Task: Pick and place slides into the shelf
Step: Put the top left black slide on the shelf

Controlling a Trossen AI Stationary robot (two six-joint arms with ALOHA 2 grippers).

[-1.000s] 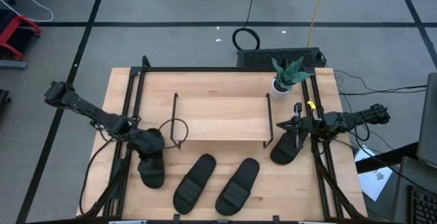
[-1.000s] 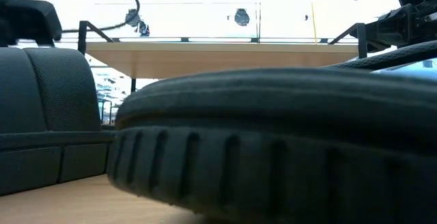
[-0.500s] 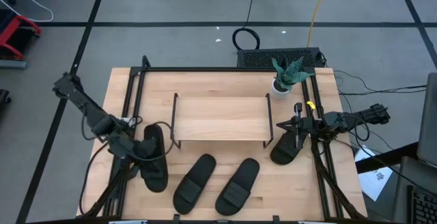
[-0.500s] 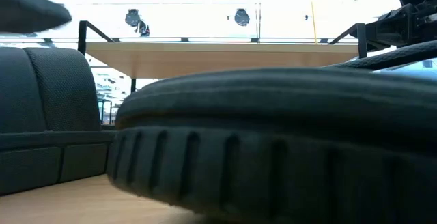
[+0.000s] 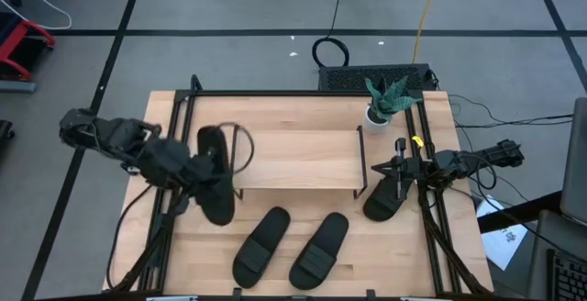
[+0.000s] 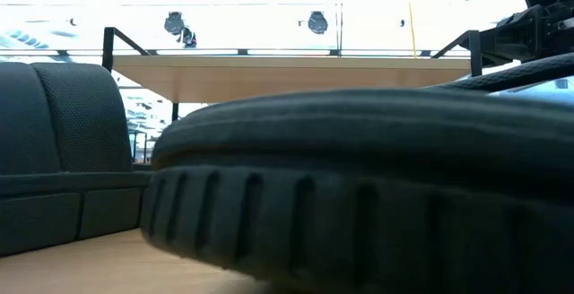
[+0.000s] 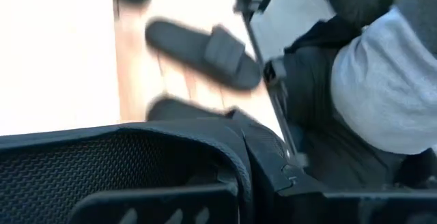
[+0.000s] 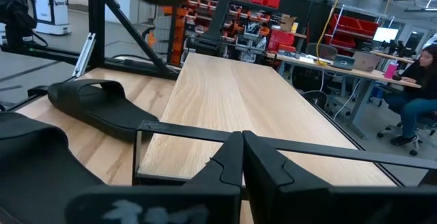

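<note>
My left gripper [image 5: 190,174] is shut on one black slide [image 5: 218,191], held in the air just off the shelf's left end. The shelf [image 5: 295,159], a light wood board on thin dark legs, stands mid-table. Two more slides [image 5: 261,244] [image 5: 320,249] lie sole-down side by side near the table's near edge. The last slide [image 5: 380,206] lies by the shelf's right end. My right gripper [image 5: 400,180] hovers shut over that slide's far end; I cannot tell if it touches. In the low view a slide [image 6: 359,204] fills the foreground. My left gripper comes at the slide at a slant from the table's left, across its length and about mid-length at the strap [image 7: 136,169]. The wrist view shows one finger inside the strap and the other outside, pinching it. The slide is lifted clear of the table.
A small potted plant [image 5: 383,101] stands at the far right of the table, behind the shelf. A black metal frame [image 5: 174,136] runs along the table's sides. A person in grey [image 7: 382,80] sits off the near edge. Another person [image 8: 416,101] sits far across the room.
My left gripper has lifted its slide off the table's near-left part. It has carried the slide toward the far edge and to the right, up to the shelf's left end, turning it on the way. The right arm and the other slides have kept still.
</note>
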